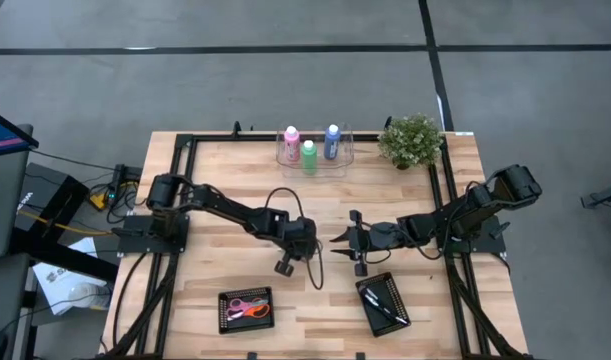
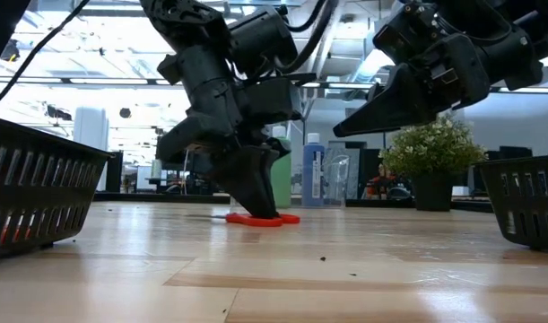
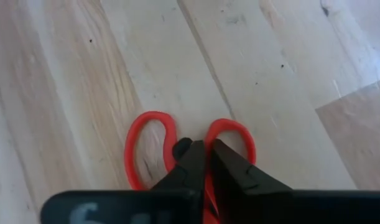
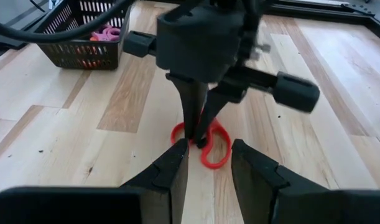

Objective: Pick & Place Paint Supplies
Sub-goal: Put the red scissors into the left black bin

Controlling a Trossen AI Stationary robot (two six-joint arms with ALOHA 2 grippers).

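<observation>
Red-handled scissors (image 3: 151, 146) lie flat on the wooden table near its middle. My left gripper (image 3: 199, 149) stands over them, pointing steeply down, shut on them; in the high view (image 1: 301, 242) it hides them. My right gripper (image 4: 208, 165) hovers open just to the right of them (image 1: 342, 240), nothing between its fingers. The pink (image 1: 291, 141), green (image 1: 309, 155) and blue (image 1: 332, 141) paint bottles stand upright in a clear tray (image 1: 347, 150) at the table's far edge. My left gripper pinches the scissors between its two fingers where the two red handle loops meet (image 3: 208, 180), one loop showing on each side of the fingertips. The fingers come from above, slanting steeply down. The scissors rest flat on the table (image 2: 266, 219).
A black basket (image 1: 225, 318) at the near left holds pink and orange scissors. Another black basket (image 1: 366, 302) at the near right holds thin dark brushes. A small potted plant (image 1: 410, 140) stands at the far right. A black frame edges the table.
</observation>
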